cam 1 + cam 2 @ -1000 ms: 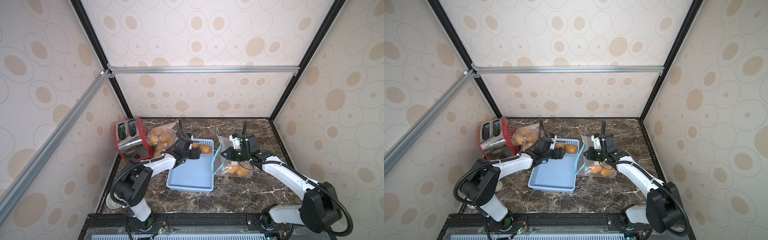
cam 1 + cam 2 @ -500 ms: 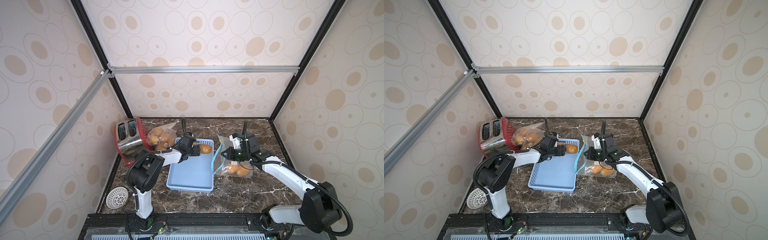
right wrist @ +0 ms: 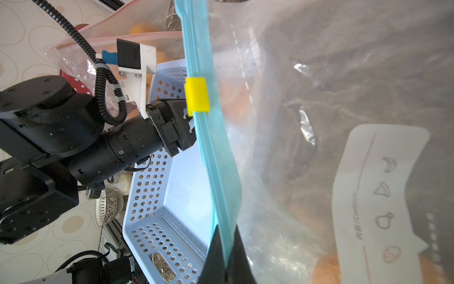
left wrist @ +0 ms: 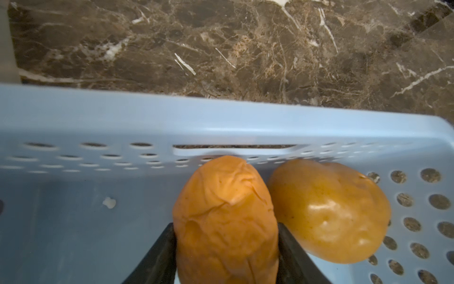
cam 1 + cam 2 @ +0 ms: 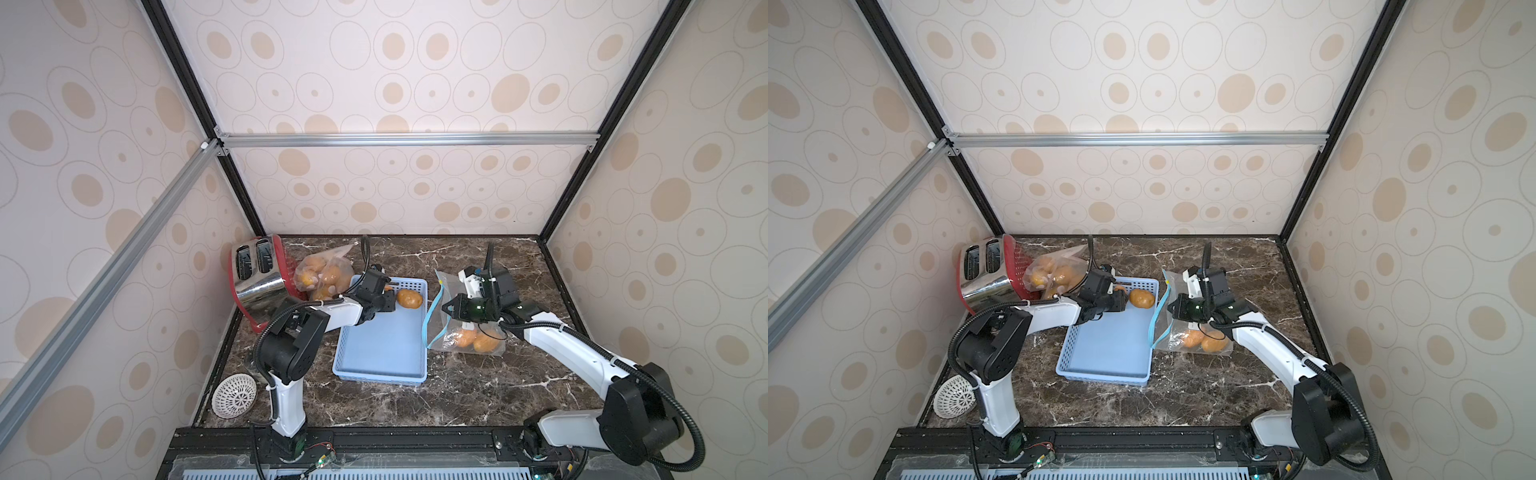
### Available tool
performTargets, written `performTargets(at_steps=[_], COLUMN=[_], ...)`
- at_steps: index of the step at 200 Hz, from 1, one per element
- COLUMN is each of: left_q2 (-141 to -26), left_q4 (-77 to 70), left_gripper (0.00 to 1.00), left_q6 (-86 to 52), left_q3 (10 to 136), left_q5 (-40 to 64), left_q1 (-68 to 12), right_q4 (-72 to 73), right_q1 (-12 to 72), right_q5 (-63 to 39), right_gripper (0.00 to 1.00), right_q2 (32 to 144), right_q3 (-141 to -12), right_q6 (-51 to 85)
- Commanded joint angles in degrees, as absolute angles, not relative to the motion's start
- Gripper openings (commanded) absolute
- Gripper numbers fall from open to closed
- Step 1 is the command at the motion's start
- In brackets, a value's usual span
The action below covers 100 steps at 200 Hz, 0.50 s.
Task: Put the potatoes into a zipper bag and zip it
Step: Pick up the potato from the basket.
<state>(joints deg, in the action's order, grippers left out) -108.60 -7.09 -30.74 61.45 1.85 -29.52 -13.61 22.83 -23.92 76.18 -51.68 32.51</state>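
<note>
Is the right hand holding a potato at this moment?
No, in the right wrist view the right hand pinches only the teal zipper strip of the zipper bag.

A chrome-and-red two-slot toaster (image 5: 257,276) stands tilted at the far left of the dark marble table (image 5: 478,390). A light-blue perforated plastic basket (image 5: 380,353) sits mid-table. A white round slotted strainer (image 5: 234,395) lies at the table's left front edge, well apart from the toaster.

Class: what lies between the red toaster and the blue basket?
A clear bag of potatoes, beside the toaster; the left arm crosses there too. Both top views show it.
</note>
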Motion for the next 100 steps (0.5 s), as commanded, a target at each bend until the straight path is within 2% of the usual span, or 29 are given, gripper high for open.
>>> performTargets(at_steps=[1, 63, 100], left_q2=[-107.9, -97.9, -86.6], left_q4=[-7.7, -9.8, -15.7], left_gripper=[0.52, 0.49, 0.49], left_q6=[-30.8, -30.9, -30.0], left_q3=[62.1, 55.9, 49.4], left_q5=[1.6, 5.9, 18.4], left_q1=[-28.9, -29.2, -29.5], right_q4=[-12.9, -12.9, -12.6], right_q1=[23.1, 23.0, 23.1], right_q5=[-23.8, -24.0, -24.3], right_gripper=[0.0, 0.0, 0.0], right_q2=[76.7, 76.6, 76.5], right_q3=[-51.1, -51.1, -51.0], right_q6=[31.9, 32.1, 32.3])
